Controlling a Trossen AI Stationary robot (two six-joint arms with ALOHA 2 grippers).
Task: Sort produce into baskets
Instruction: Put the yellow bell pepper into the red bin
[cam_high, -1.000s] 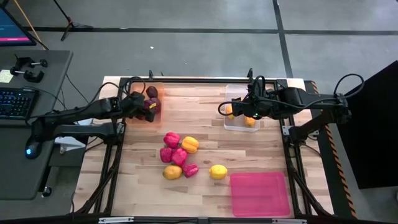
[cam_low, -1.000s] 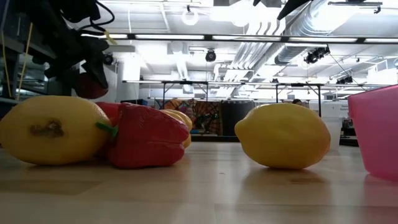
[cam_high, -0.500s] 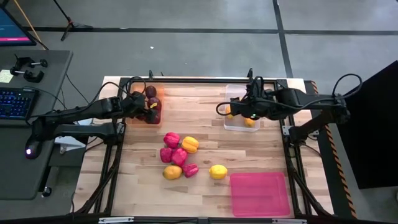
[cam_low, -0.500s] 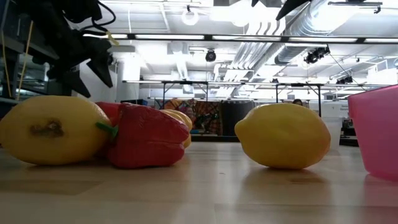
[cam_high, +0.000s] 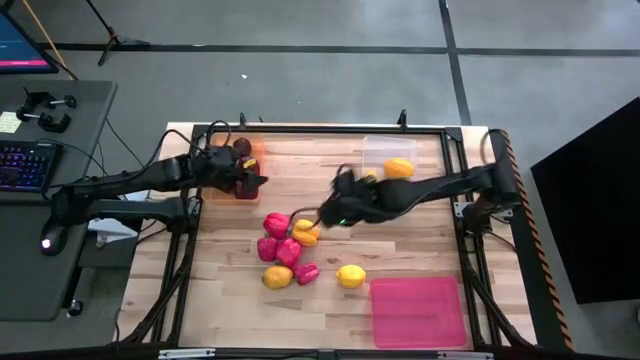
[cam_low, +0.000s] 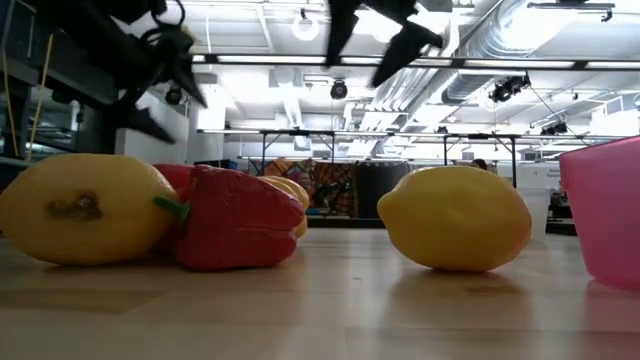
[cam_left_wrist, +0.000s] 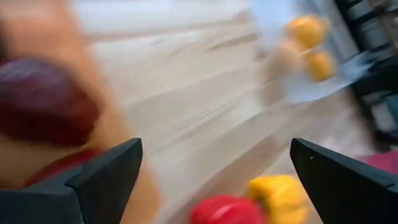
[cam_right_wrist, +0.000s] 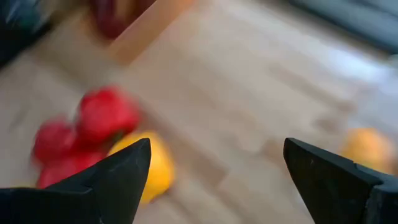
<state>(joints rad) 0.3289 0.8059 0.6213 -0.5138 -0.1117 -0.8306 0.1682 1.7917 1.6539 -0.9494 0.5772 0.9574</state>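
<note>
The loose produce lies mid-table: red peppers (cam_high: 276, 224), a yellow-orange pepper (cam_high: 306, 232), an orange fruit (cam_high: 277, 277) and a lemon (cam_high: 350, 276). Maroon fruits (cam_high: 241, 149) lie in the orange basket (cam_high: 256, 150) at the far left. Orange fruits (cam_high: 398, 168) lie in the clear basket (cam_high: 378, 148). The pink basket (cam_high: 418, 310) stands near right. My left gripper (cam_high: 258, 181) is open and empty beside the orange basket. My right gripper (cam_high: 318, 215) is open and empty above bare wood, to the right of and behind the yellow-orange pepper (cam_right_wrist: 146, 165).
A black frame rail (cam_high: 320, 128) runs around the table. In the low view the lemon (cam_low: 455, 218) and a red pepper (cam_low: 232, 220) stand close to the camera. Bare wood lies between the pile and the clear basket.
My left gripper has let go of a maroon fruit over the orange basket and drawn toward the table's right. My right gripper has left the clear basket and swung toward the table's left and near edge, toward the pile of peppers.
</note>
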